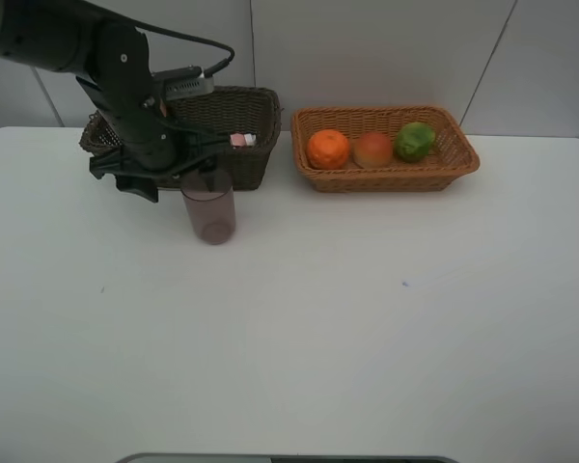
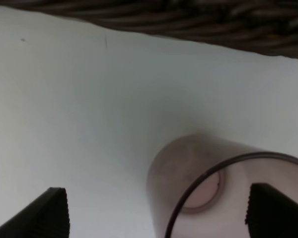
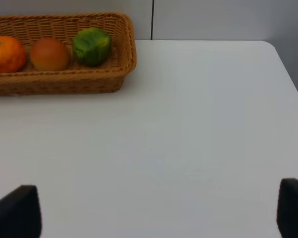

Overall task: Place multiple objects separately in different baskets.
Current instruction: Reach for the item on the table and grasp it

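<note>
White table [image 1: 386, 328] — front and right stretches bare, wide room there. The far edge is where everything crowds: dark brown basket [image 1: 234, 125] at far left-centre, light orange-brown basket [image 1: 386, 176] just beside it to the right, a narrow gap between them.

The light basket holds an orange [image 1: 328, 149], a red-orange round fruit [image 1: 372, 149] and a green fruit [image 1: 415, 141] in a row, close together. The translucent pinkish-purple cup [image 1: 210, 210] stands upright on the table just in front of the dark basket.

Left gripper [image 1: 174, 174] hangs over the cup's rim, jaws spread wide. In the left wrist view the fingertips [image 2: 52, 213] straddle the cup [image 2: 208, 188], one tip well clear of it, the other overlapping the rim in the picture — contact cannot be told. Nothing clamped.

The left arm hides much of the dark basket; only a small pink-and-white thing [image 1: 242, 140] peeks over its wall, too small to make out. The dark weave [image 2: 188, 22] runs along the wrist frame's edge, blurred.

Right gripper [image 3: 159, 213] is out of the high view. Its own camera shows two dark fingertips far apart over bare table, empty, with the light basket [image 3: 79, 82] and its three fruits well off.
</note>
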Robot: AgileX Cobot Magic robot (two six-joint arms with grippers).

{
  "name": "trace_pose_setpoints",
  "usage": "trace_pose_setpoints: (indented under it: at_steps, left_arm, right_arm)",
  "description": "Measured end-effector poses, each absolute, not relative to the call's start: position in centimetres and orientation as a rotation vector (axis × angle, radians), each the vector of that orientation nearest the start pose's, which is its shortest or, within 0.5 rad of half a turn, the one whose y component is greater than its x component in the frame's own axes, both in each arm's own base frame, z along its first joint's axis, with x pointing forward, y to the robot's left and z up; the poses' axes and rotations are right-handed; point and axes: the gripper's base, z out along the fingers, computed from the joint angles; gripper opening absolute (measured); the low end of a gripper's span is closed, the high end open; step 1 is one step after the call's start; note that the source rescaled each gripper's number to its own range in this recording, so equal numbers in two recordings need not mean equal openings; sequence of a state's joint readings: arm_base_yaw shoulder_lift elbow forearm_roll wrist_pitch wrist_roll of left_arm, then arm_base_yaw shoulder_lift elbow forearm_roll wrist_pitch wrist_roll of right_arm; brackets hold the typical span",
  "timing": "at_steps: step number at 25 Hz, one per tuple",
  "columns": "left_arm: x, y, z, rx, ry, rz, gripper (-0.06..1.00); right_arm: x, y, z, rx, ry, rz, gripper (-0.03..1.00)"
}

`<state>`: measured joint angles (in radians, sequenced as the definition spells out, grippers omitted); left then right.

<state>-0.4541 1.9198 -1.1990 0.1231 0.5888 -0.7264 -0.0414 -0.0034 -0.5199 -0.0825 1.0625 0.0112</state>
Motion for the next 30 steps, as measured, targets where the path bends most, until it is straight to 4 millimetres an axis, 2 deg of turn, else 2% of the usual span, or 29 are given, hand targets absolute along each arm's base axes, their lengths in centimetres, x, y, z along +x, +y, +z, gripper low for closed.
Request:
trace_pose_setpoints:
  at_steps: [8,14,18,20,22,26,27,30]
  left_arm:
    - [34.7,-16.3,14.8,-0.246,2.787,-0.178,0.92]
    - [35.0,-16.4,13.1,-0.243,2.808,-0.166,0.92]
    - [35.1,-16.5,12.8,-0.242,2.805,-0.17,0.9]
    - [35.1,-16.5,12.8,-0.242,2.805,-0.17,0.82]
    - [35.1,-16.5,12.8,-0.242,2.805,-0.17,0.6]
    - [35.0,-16.5,12.8,-0.242,2.81,-0.166,0.07]
    - [35.0,-16.5,12.8,-0.242,2.811,-0.165,0.0]
    - [35.0,-16.5,12.8,-0.243,2.812,-0.164,0.0]
  right_arm:
    - [-0.8,-0.6,28.3,0.058,2.021,-0.117,1.0]
    - [-0.8,-0.6,28.3,0.058,2.021,-0.117,1.0]
    - [-0.8,-0.6,28.3,0.058,2.021,-0.117,1.0]
    - [-0.8,-0.6,28.3,0.058,2.021,-0.117,1.0]
    - [-0.8,-0.6,28.3,0.058,2.021,-0.117,1.0]
    - [-0.8,-0.6,28.3,0.058,2.021,-0.117,1.0]
    - [-0.8,-0.6,28.3,0.058,2.021,-0.117,1.0]
    - [-0.8,-0.6,28.3,0.058,2.021,-0.117,1.0]
